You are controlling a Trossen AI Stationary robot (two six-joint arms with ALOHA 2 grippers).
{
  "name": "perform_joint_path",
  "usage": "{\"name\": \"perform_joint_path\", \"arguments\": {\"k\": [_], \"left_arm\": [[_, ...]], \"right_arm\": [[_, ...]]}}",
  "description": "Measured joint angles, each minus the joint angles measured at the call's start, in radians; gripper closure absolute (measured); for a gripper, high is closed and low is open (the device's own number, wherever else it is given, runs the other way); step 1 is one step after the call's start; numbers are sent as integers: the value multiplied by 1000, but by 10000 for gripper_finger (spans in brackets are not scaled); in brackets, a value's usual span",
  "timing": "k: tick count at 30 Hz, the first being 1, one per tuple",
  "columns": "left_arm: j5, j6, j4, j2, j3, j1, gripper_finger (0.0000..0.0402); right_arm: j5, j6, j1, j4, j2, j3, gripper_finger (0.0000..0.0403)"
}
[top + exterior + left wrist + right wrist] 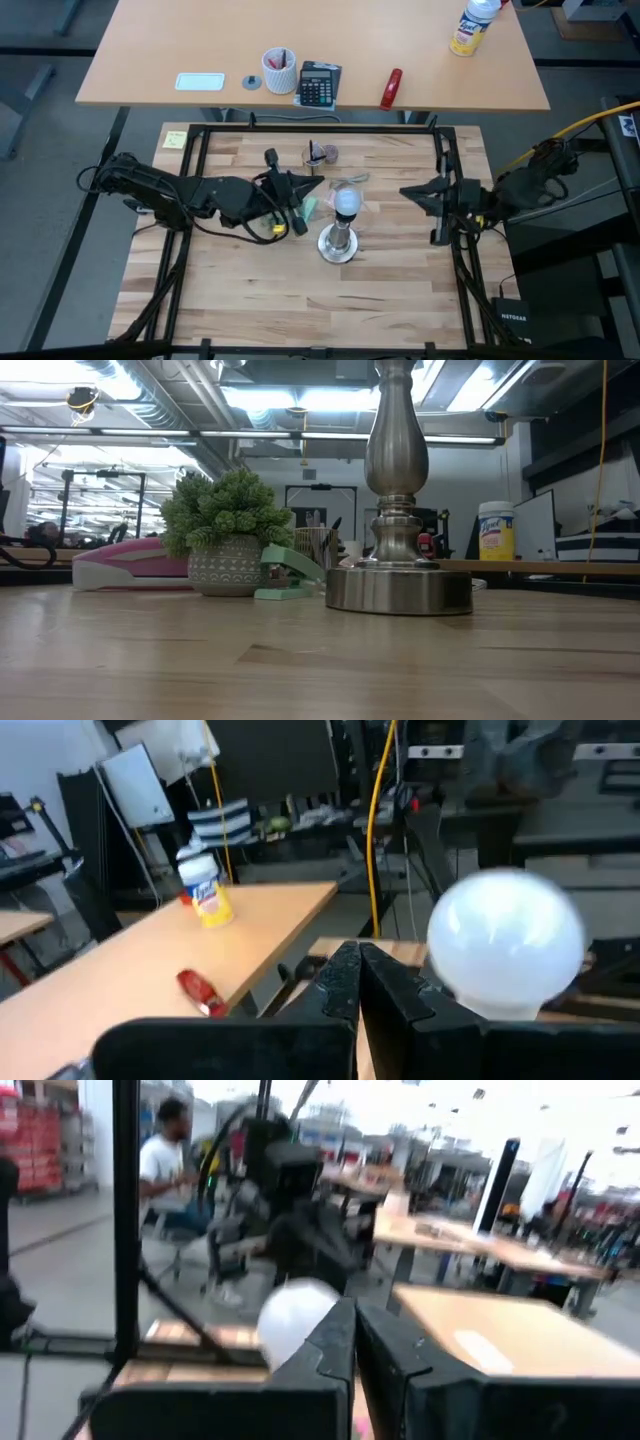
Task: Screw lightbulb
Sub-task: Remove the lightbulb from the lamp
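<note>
The frosted white lightbulb (346,202) stands on top of the silver stand (338,244) at the middle of the table; where its lower end meets the stand is hidden under the globe. The low view shows only the stand's column (397,470) and round base. My left gripper (319,184) hangs shut just left of the bulb, pointing level toward it. In the left wrist view the bulb (505,948) shows beside the shut gripper (357,975). My right gripper (404,190) is shut, farther off on the bulb's right. The bulb (293,1316) lies beyond it in the right wrist view.
A small potted plant (226,530) and a mint-green item (308,208) lie left of and behind the stand. A pink object (130,565) lies flat at the left in the low view. The far desk carries a calculator (319,85), a red stapler (391,88) and a wipes tub (472,25).
</note>
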Motion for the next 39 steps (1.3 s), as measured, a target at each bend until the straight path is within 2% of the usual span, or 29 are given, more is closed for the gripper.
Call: {"name": "perform_joint_path", "arguments": {"k": [5, 8, 15, 21, 23, 31, 39], "left_arm": [[36, -164, -171, 2, 0, 32, 400], [96, -220, -181, 2, -19, 56, 400], [232, -183, 153, 2, -230, 94, 400], [489, -147, 486, -3, -364, 135, 400], [532, -144, 547, -24, -399, 148, 400], [534, -140, 565, -156, -459, 166, 400], [518, -204, 585, -156, -459, 170, 400]], "right_arm": [[-1, 73, 0, -74, 1, -57, 386], [-1, 106, 0, -69, 1, -111, 386], [-60, 122, 0, 33, 1, -211, 386], [-80, 122, 0, 46, 1, -212, 386], [-81, 121, 0, 46, 1, -212, 386], [-80, 121, 0, 90, 6, -212, 386], [-80, 82, -1, 185, 72, -212, 386]]}}
